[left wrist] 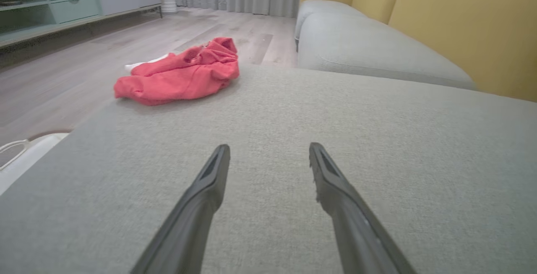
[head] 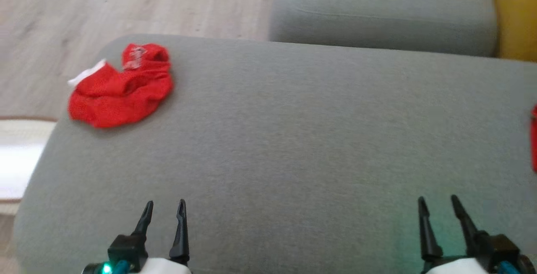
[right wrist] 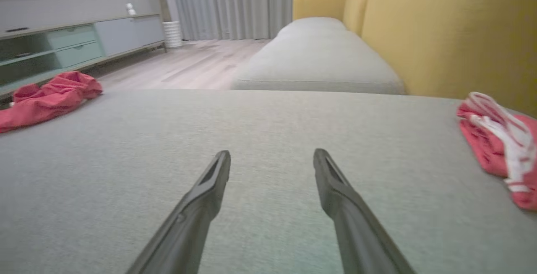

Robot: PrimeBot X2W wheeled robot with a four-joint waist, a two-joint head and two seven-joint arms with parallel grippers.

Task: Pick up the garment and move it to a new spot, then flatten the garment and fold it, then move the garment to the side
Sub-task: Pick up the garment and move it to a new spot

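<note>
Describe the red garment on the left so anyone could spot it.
Start at the big grey cushion. At its far left corner, beside the wooden floor, lies a crumpled red garment. It's nearly all red; the striped garment at the right edge carries white bands.

The cushion (head: pixel 293 139) below both grippers is grey woven cloth, matt, with a fine even grain. The fingers (left wrist: pixel 209 186) of the left gripper (head: pixel 165 203) and the right gripper (head: pixel 437 199) look like dark plastic, smooth and dull, with a slight sheen along their edges. Far ahead and to the left of the left gripper, the garment (head: pixel 121 93) is red cloth, soft, matt and rumpled, with a white cloth edge. Well to the right of the right gripper, a second garment (right wrist: pixel 491 148) is red cloth with white bands. Beyond the fingertips, the floor (head: pixel 126 5) looks like pale wood with a low sheen. The backrest (right wrist: pixel 440 35) is yellow matt cloth.
</note>
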